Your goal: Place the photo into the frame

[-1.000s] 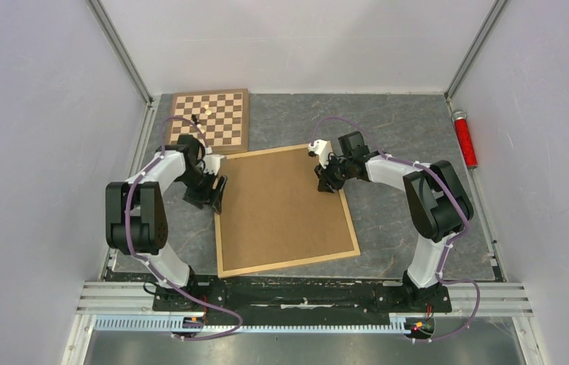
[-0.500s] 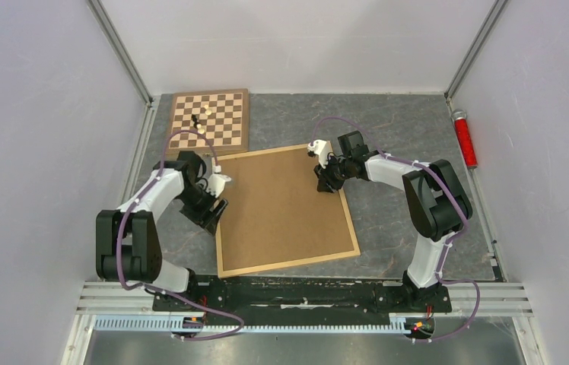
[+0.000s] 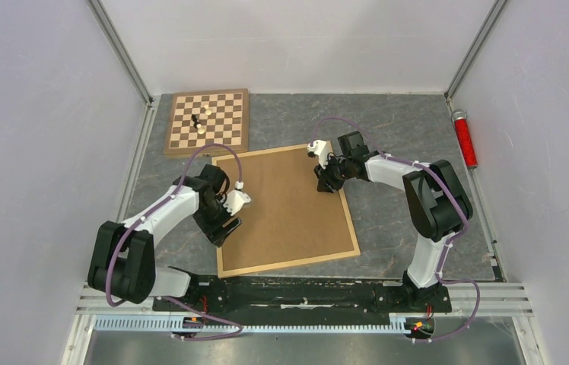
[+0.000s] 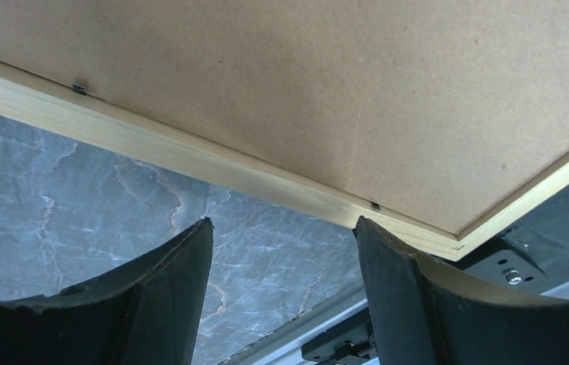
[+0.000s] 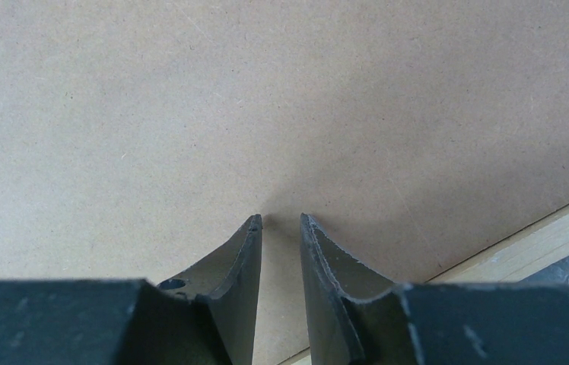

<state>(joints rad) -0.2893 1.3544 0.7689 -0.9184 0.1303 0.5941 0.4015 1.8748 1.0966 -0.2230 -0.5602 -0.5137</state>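
The frame (image 3: 290,263) lies face down with the backing board (image 3: 289,205) seated in it. The photo is unseen, perhaps underneath. The right gripper (image 5: 281,220), jaws a slit apart and empty, rests at the board's 2 o'clock, likely pinning it. The left gripper (image 4: 281,228), jaws wide and empty, hangs at the 8 o'clock edge.

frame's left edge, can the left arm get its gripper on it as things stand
Probably yes: the left gripper hangs open just beside the frame, and nothing stands between it and the wooden edge. The right gripper is farther off, over the backing board.
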